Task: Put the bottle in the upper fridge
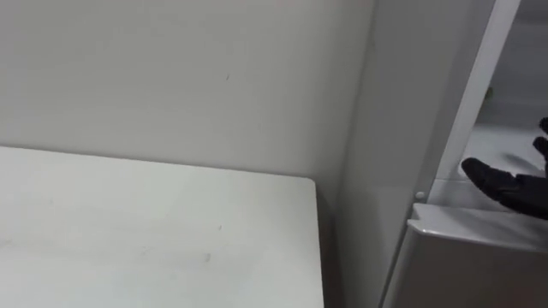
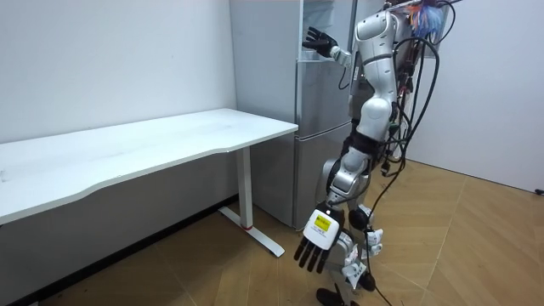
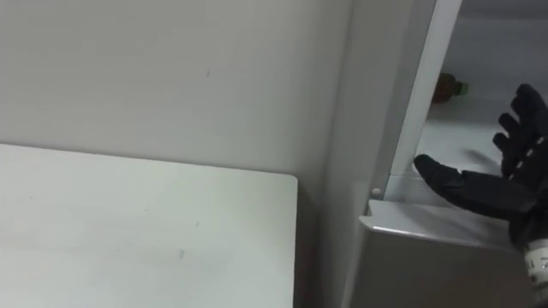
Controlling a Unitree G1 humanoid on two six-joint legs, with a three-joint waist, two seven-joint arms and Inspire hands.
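Robot stands at open fridge (image 2: 316,119), right hand (image 3: 488,192) splayed, empty, at shelf edge. Right eye view: bottle (image 3: 447,85) on shelf within. Room view: left hand (image 2: 316,242) hangs slack-fingered, empty.

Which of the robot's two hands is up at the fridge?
The right hand: it is raised, open, reaching into the upper part of the fridge. The left hand hangs open beside the leg, low near the floor.
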